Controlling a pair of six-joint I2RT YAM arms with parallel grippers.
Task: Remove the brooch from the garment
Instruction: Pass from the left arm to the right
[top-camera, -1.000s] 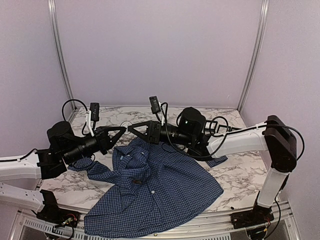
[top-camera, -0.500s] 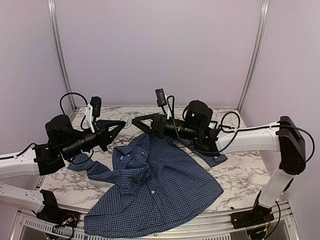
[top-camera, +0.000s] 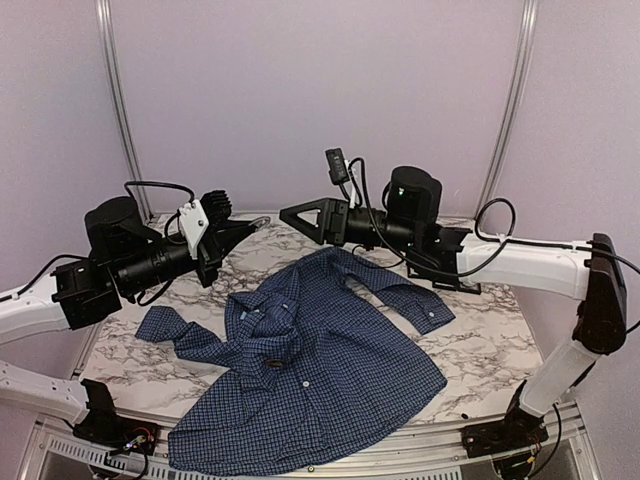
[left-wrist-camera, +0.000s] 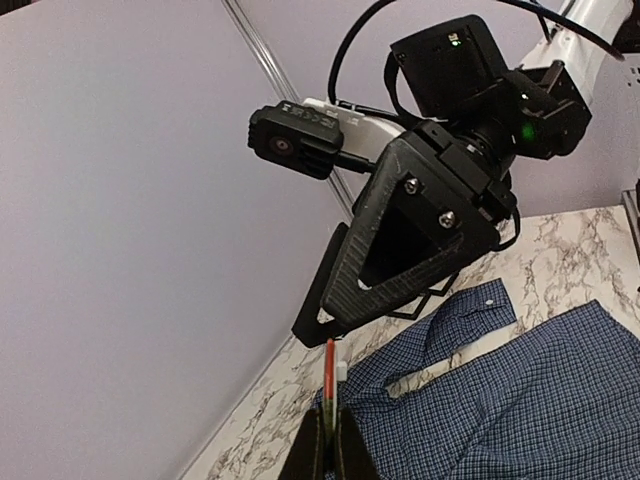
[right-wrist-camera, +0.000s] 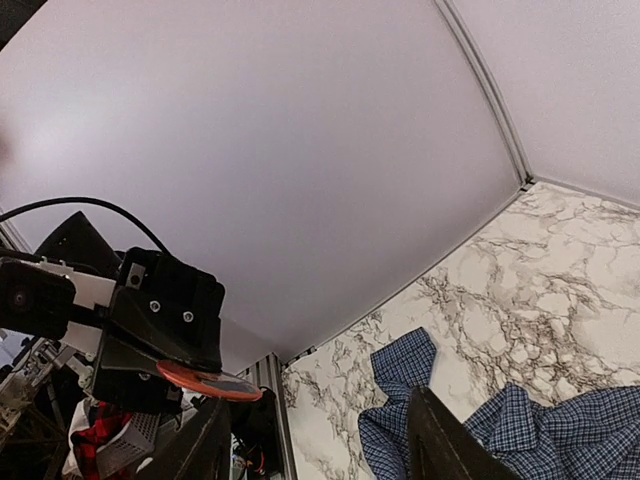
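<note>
Top view high behind; wrist views aloft, seemingly toward each other, garment (top-camera: 320, 370) common to all.

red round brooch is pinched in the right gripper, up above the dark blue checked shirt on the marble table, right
No: the left gripper pinches the red round brooch, up above the dark blue checked shirt on the marble table. The right wrist view shows it.

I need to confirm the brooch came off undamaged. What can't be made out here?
- Brooch face: left wrist view shows only its thin edge, pinched in the left claw; right wrist view shows a small orange disc, no detail.
- Top view: brooch too small.
- Any pin mark on the shirt: too small in every view.
- Right wrist view: bottom edge and open right claw hide most of the shirt.
</note>
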